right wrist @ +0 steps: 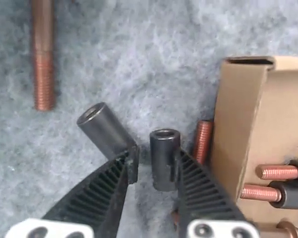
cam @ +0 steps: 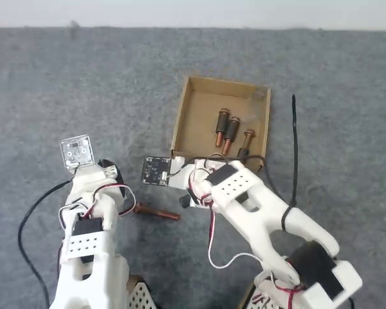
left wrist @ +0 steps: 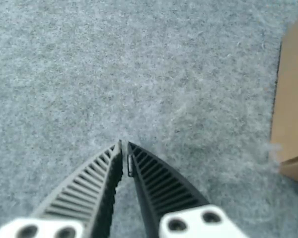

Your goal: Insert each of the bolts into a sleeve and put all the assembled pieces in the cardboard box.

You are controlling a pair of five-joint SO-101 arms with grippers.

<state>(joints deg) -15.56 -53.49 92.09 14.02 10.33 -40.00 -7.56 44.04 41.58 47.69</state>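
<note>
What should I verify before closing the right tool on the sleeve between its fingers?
1. Open right tool straddles the sleeve: ok.
2. The second sleeve clear of the grasp: not ok, its end sits right at one fingertip.
3. The bolt by the cardboard box wall clear: cannot tell, partly hidden behind a finger.
4. The left tool free: ok, shut on nothing over the carpet.
5. A loose bolt available: ok, lying on the carpet between the arms.
</note>
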